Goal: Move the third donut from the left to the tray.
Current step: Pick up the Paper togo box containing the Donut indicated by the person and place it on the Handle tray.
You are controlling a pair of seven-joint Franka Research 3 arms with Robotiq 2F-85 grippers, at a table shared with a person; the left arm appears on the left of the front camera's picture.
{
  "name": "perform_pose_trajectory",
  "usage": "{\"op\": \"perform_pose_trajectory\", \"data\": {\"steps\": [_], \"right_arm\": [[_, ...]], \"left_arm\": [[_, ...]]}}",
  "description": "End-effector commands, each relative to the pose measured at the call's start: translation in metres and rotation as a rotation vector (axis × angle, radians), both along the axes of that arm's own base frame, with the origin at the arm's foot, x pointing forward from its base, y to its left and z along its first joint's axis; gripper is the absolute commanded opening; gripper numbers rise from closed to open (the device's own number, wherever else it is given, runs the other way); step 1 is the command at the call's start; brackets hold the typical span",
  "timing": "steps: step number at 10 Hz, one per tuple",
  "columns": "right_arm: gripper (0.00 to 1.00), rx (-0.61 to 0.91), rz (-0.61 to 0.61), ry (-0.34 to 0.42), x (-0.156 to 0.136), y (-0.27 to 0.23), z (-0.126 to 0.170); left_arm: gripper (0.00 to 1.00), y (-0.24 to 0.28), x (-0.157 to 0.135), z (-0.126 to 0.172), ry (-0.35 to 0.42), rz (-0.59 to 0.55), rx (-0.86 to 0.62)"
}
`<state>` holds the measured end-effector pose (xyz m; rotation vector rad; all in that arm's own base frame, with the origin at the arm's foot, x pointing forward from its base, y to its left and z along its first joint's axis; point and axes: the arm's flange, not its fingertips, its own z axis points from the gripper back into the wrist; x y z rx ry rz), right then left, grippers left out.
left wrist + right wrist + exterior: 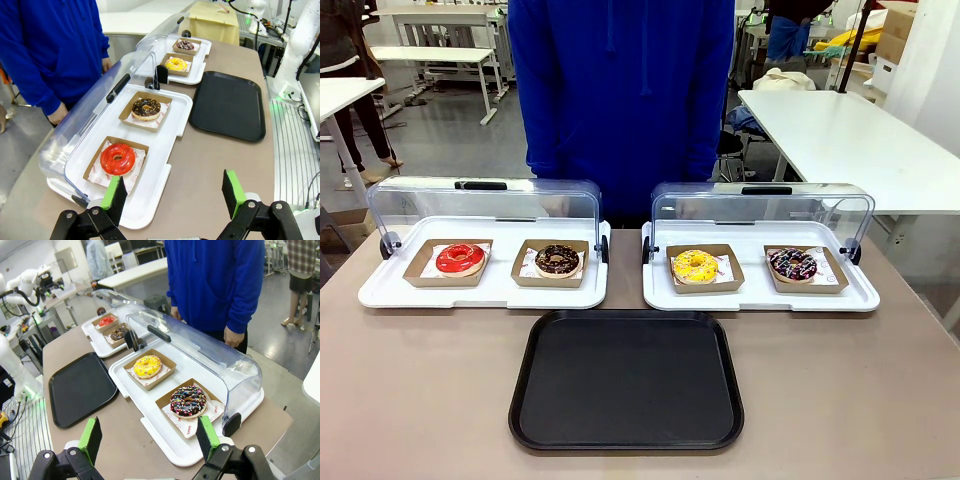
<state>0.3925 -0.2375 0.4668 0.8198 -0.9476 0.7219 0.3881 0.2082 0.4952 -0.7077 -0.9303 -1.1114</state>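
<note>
The right gripper (pixel 149 436) hangs over the near edge of the desk (pixel 420 380) with its fingers wide apart and nothing between them. The left gripper (pixel 174 191) is likewise spread and holds nothing, above the other end of the desk. Just beyond the right gripper lies a white tray (pixel 150 426). Its clear lid (pixel 200 347) is tipped back toward the person (pixel 215 280), so what lies in it can be reached from above. The yellow donut (pixel 147 366) sits there in a shallow cardboard box (pixel 169 371), beside a dark sprinkled donut (pixel 188 401) in its own box. The black tray (pixel 80 387) lies on the desk just in front of the white one.

The donut is probably light and soft, with sticky icing that would smear or dent under a hard squeeze. The box looks the better place to take hold. It is thin card, likely stiff enough if one low wall is pinched, though it may flex or tilt and let the donut slide. The alternative is a gentle grip across the ring's sides.
</note>
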Motion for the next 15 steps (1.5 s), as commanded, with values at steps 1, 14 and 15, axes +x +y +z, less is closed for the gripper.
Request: {"op": "perform_pose_trajectory", "data": {"steps": [1,14,15], "right_arm": [[1.0,0.011,0.003,-0.019,0.0011,0.0002,0.0021],[1.0,0.011,0.003,-0.019,0.0011,0.0002,0.0021],[1.0,0.011,0.003,-0.019,0.0011,0.0002,0.0021]], "left_arm": [[1.0,0.0003,-0.0018,0.0012,-0.006,-0.014,-0.001],[1.0,0.0003,-0.0018,0.0012,-0.006,-0.014,-0.001],[1.0,0.0003,-0.0018,0.0012,-0.006,-0.014,-0.001]]}}
